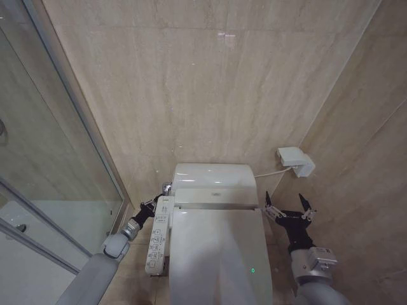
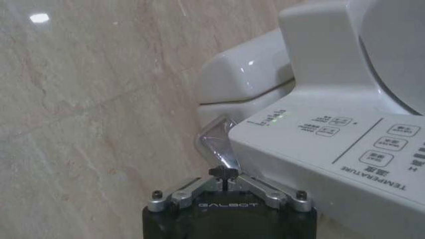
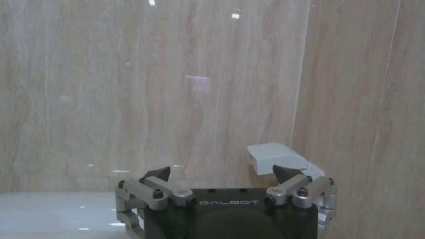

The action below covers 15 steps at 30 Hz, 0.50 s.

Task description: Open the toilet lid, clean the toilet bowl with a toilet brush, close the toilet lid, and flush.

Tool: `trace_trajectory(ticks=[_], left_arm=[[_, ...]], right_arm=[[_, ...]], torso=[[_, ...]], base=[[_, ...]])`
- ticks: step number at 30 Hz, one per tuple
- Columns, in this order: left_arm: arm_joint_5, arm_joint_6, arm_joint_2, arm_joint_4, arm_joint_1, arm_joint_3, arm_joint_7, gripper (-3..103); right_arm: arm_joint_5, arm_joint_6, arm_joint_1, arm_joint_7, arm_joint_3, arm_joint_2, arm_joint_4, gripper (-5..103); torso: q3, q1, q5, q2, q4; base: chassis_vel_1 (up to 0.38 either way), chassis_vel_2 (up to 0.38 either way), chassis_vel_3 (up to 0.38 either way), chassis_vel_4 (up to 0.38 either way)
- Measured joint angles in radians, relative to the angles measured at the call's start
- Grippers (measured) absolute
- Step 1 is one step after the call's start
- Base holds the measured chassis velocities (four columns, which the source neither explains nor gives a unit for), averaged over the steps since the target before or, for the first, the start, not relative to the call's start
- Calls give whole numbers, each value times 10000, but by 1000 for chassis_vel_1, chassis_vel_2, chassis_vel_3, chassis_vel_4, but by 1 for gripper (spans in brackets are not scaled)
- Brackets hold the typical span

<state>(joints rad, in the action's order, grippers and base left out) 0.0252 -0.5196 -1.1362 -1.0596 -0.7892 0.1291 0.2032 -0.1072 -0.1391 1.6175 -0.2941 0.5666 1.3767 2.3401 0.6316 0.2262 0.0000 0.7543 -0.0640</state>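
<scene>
The left gripper [image 2: 224, 175], clenched, touches a chrome flush lever [image 2: 214, 144] partly hidden behind the long white button panel [image 1: 159, 236]. The right gripper [image 1: 289, 208], fingers spread, hovers beside the closed glossy white oval toilet lid [image 1: 216, 251].

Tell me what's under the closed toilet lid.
Nothing under it can be seen: the toilet lid lies shut and covers the bowl. Beside it lies the button panel, with the left gripper at the panel's far end.

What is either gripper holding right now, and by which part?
Nothing is held. The right gripper hangs open beside the closed toilet lid. The left gripper is shut, with nothing between its fingers, at the chrome lever behind the button panel.
</scene>
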Motion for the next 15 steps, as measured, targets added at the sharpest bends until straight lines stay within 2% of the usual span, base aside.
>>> trace_trajectory(ticks=[15], left_arm=[[33,7,-20,-36,48,-13,244,0]], right_arm=[[0,0,0,0,0,0,0,100]], torso=[[-1,0,1,1,2]], base=[[0,0,0,0]])
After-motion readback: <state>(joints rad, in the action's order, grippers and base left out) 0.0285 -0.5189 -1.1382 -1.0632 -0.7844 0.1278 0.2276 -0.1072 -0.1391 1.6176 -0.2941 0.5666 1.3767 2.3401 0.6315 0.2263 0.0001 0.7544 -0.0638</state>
